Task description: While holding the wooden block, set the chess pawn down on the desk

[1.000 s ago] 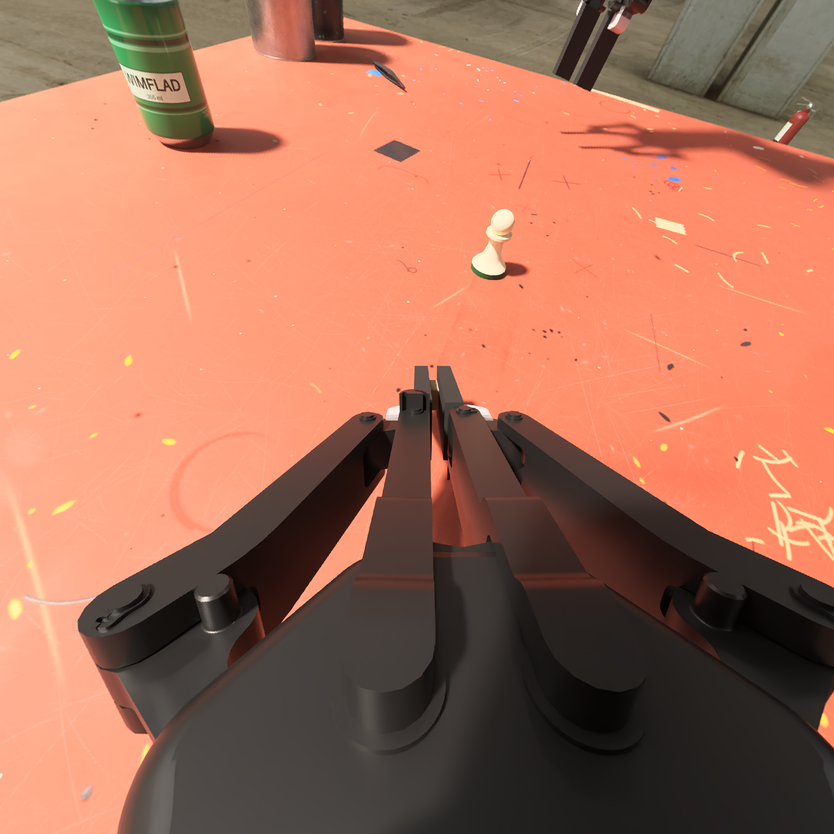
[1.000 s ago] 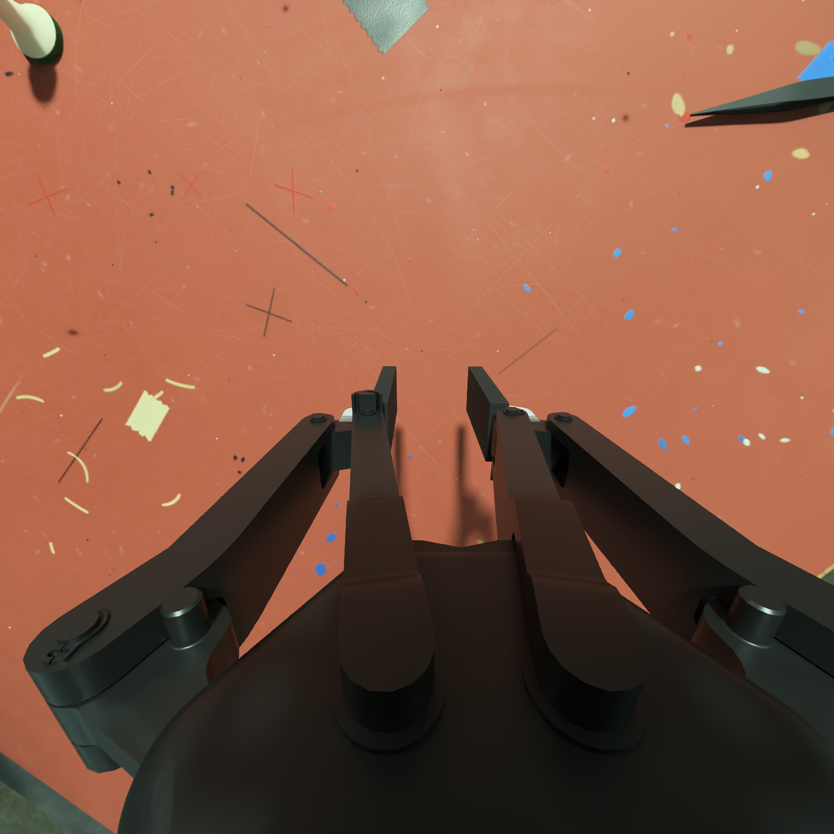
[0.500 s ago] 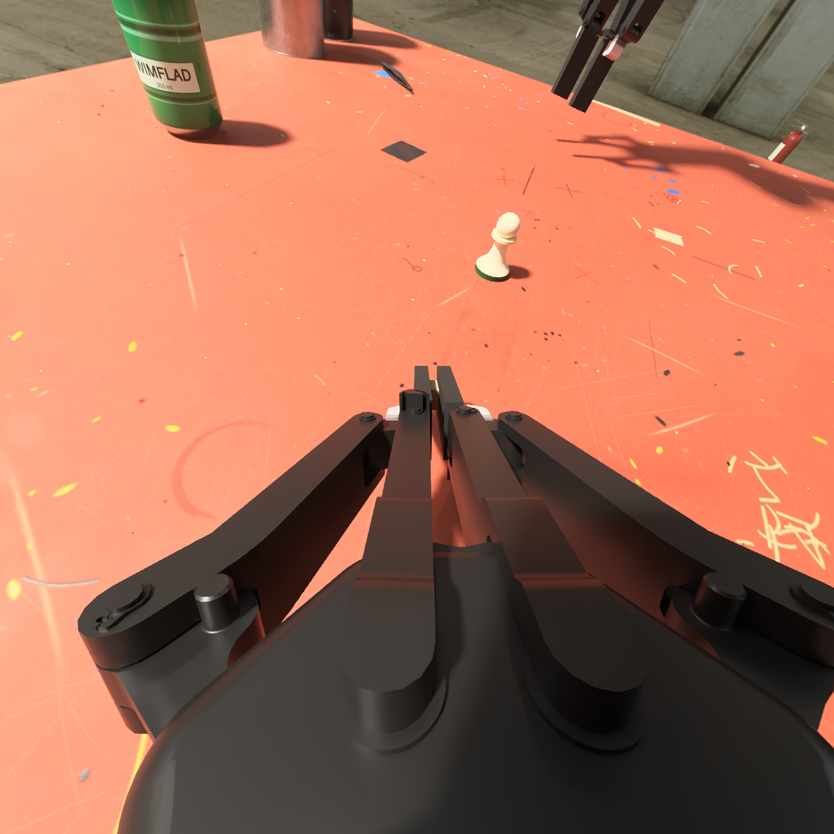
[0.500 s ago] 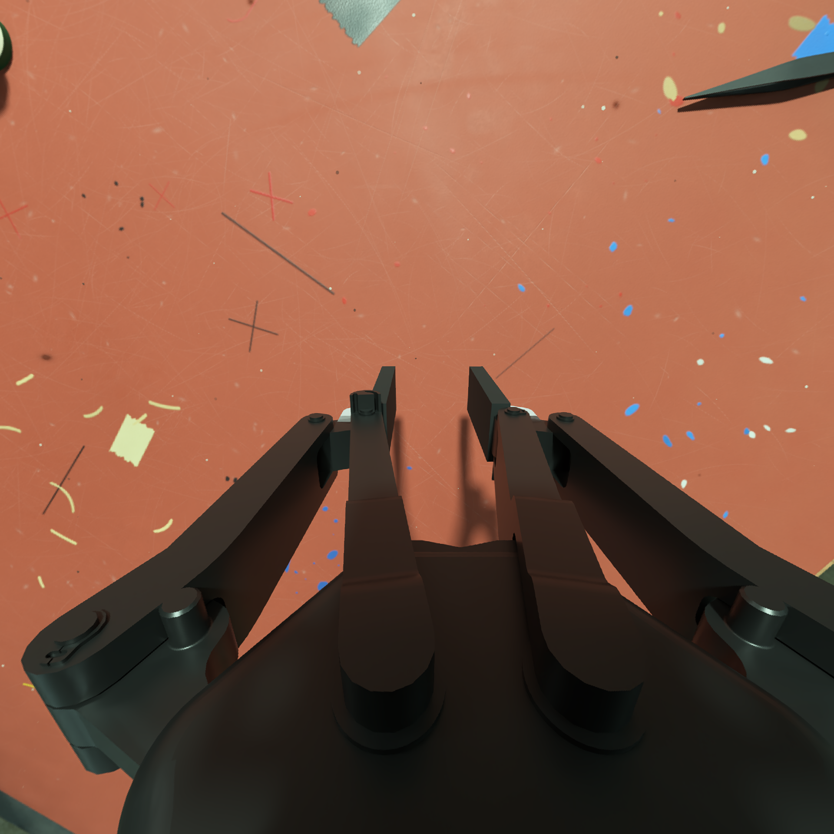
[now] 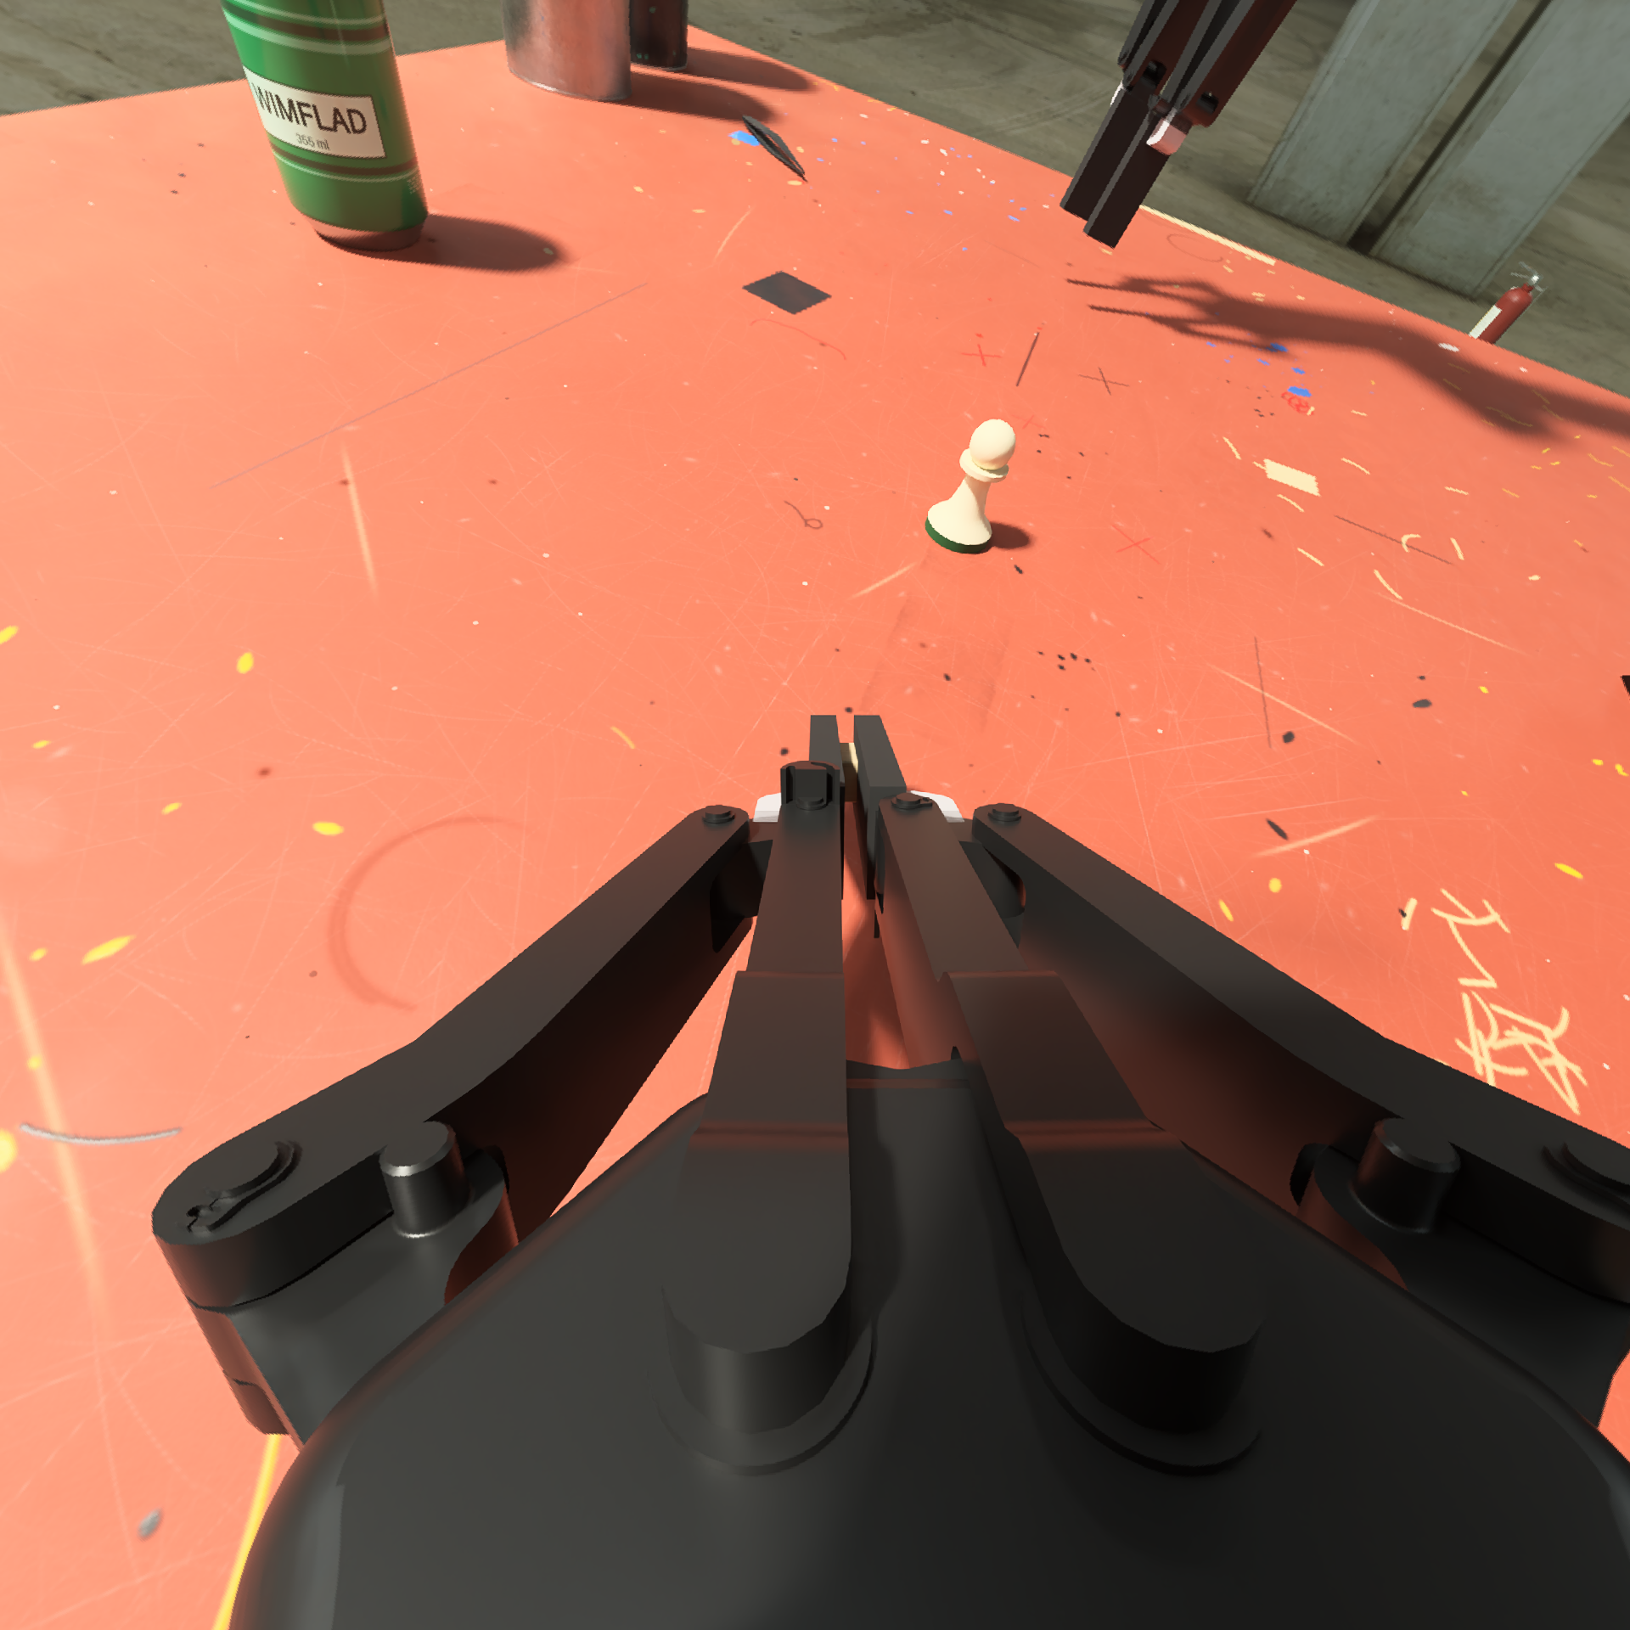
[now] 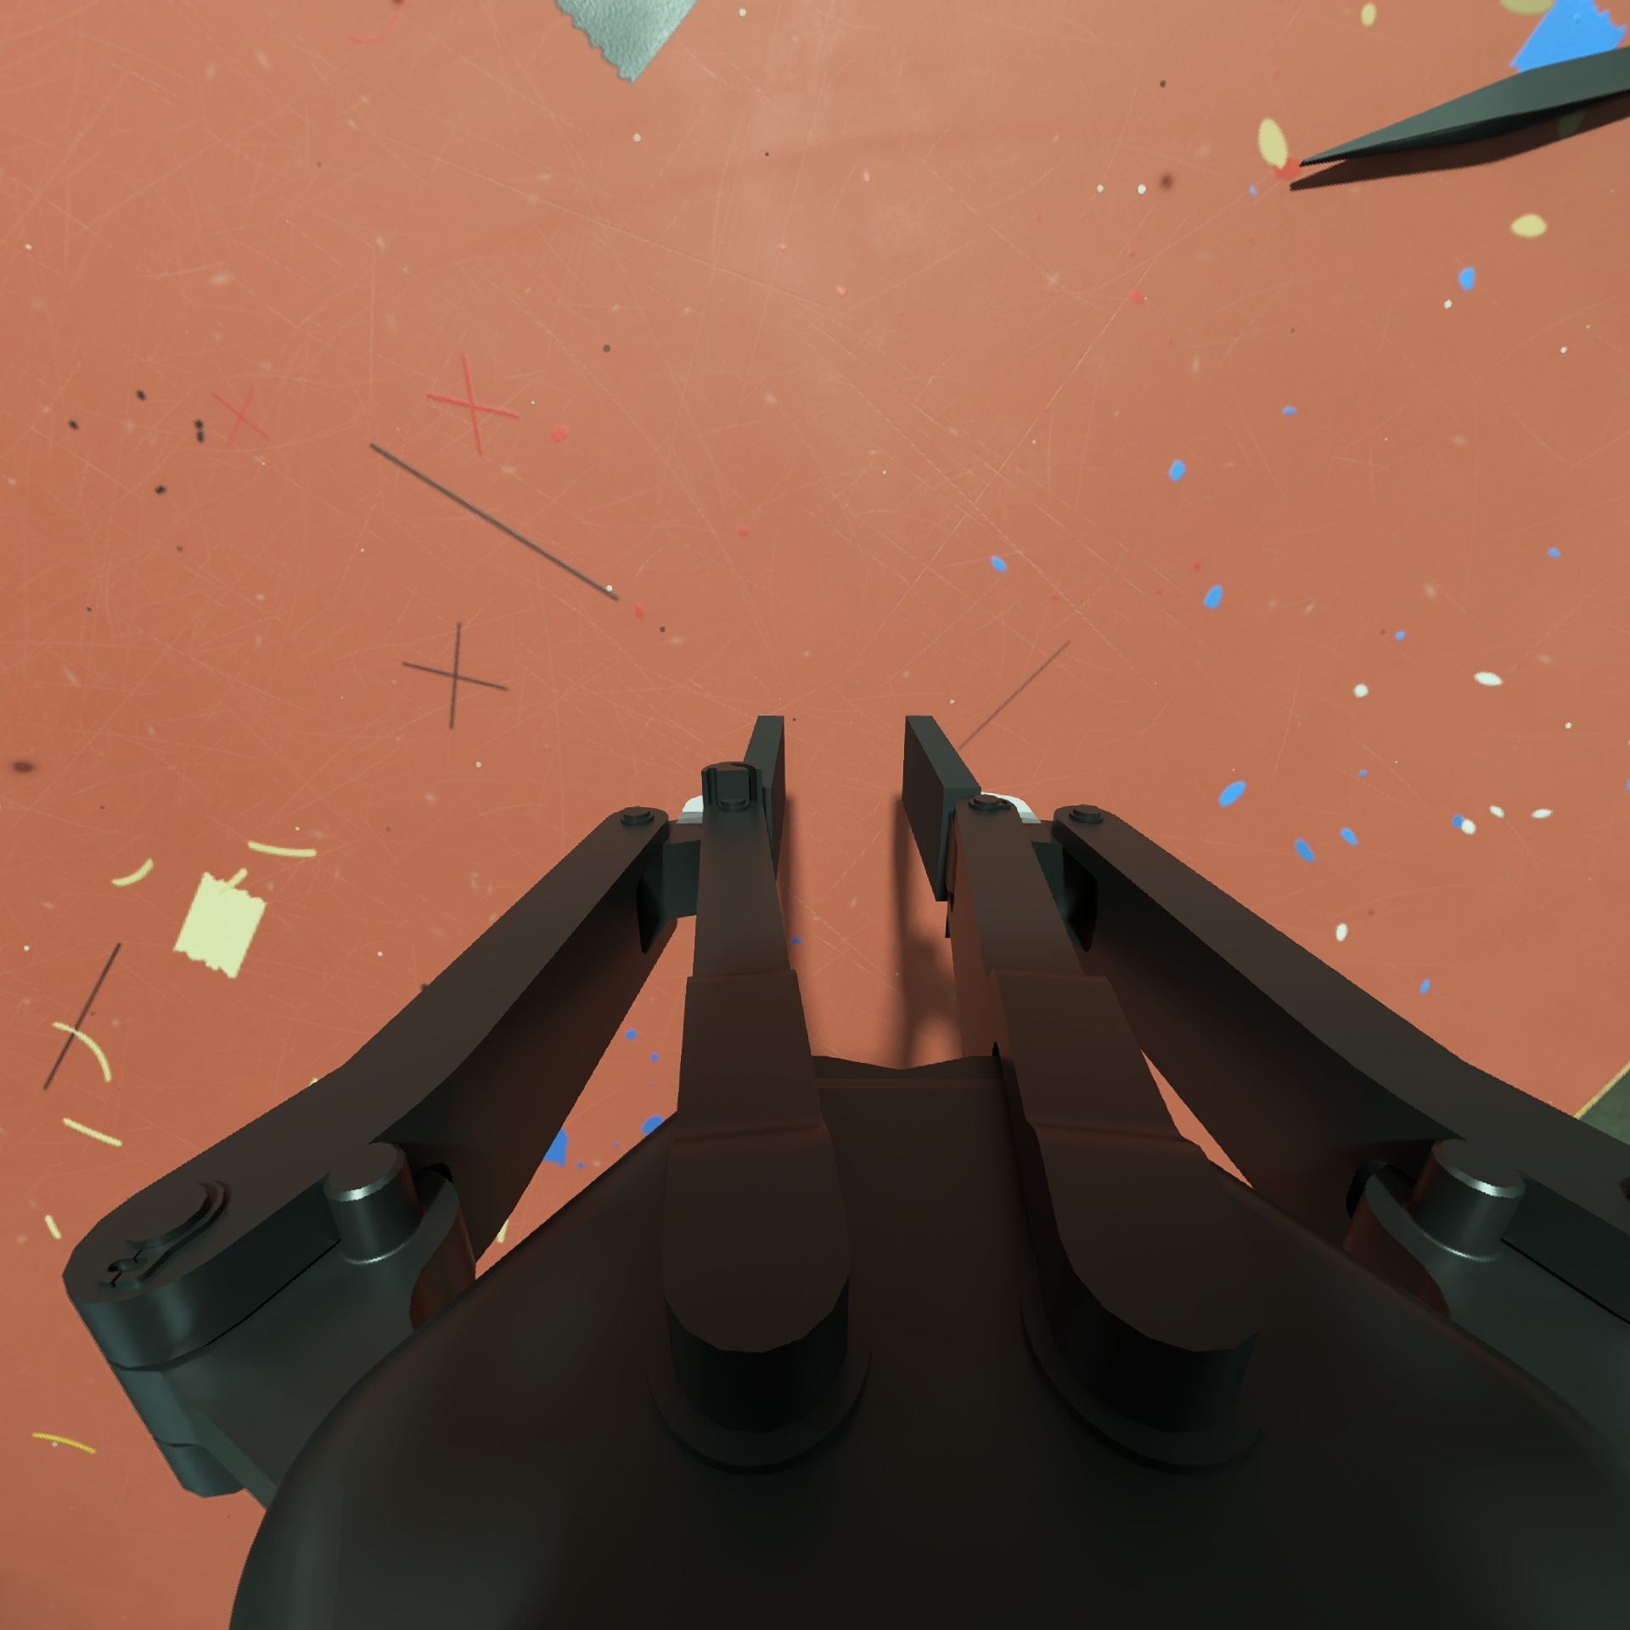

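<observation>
The chess pawn (image 5: 973, 489) is stood upright on the worktop (image 5: 529, 529), released; the right hand (image 6: 842, 750) is parted and empty, while the wooden block (image 5: 850, 757) is kept pinched in the narrow left hand (image 5: 845, 736).

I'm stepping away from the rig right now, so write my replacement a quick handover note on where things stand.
Left gripper: shut on the wooden block; only a thin pale sliver shows between the fingers, held above the desk.
Right gripper: open and empty, above the desk and off to the side of the pawn.
Chess pawn: standing upright on the desk, free of both grippers.
Done: pawn set down and released, block held.
Left: keep the grip on the block; nothing else appears outstanding.
</observation>
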`<state>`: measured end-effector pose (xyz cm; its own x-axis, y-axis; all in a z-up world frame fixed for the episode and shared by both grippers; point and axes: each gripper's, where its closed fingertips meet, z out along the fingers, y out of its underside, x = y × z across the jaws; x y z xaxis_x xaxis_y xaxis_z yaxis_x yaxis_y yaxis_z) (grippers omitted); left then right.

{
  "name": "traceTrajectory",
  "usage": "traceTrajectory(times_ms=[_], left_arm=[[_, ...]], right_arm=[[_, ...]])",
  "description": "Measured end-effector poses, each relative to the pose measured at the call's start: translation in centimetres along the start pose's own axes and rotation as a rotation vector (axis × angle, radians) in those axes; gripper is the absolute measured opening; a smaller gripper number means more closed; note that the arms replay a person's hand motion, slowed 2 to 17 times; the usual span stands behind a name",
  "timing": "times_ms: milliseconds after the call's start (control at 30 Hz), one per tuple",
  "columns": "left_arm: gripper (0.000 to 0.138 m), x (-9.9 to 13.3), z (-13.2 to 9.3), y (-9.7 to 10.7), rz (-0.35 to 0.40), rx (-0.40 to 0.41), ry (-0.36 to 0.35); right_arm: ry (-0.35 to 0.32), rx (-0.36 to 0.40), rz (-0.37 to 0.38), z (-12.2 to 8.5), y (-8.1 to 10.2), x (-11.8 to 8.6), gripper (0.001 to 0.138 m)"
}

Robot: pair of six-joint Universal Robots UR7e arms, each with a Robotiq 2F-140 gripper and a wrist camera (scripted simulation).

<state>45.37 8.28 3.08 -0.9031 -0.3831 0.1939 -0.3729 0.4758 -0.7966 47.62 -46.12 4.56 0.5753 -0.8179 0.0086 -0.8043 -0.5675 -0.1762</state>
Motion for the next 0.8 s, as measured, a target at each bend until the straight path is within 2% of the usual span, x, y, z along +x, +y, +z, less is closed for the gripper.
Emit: traceTrajectory(times_ms=[300,533,800], left_arm=[[0.005,0.0,0.0,0.0,-0.019,-0.004,0.015],[0.005,-0.1,0.1,0.1,-0.038,-0.007,0.03],[0.005,-0.1,0.1,0.1,-0.055,-0.008,0.041]], right_arm=[[0.035,-0.033,0.014,0.7,0.4,0.4,0.036],[0.008,-0.052,-0.008,1.4,0.5,-0.3,0.034],[-0.024,-0.037,-0.05,1.6,0.3,-1.2,0.029]])
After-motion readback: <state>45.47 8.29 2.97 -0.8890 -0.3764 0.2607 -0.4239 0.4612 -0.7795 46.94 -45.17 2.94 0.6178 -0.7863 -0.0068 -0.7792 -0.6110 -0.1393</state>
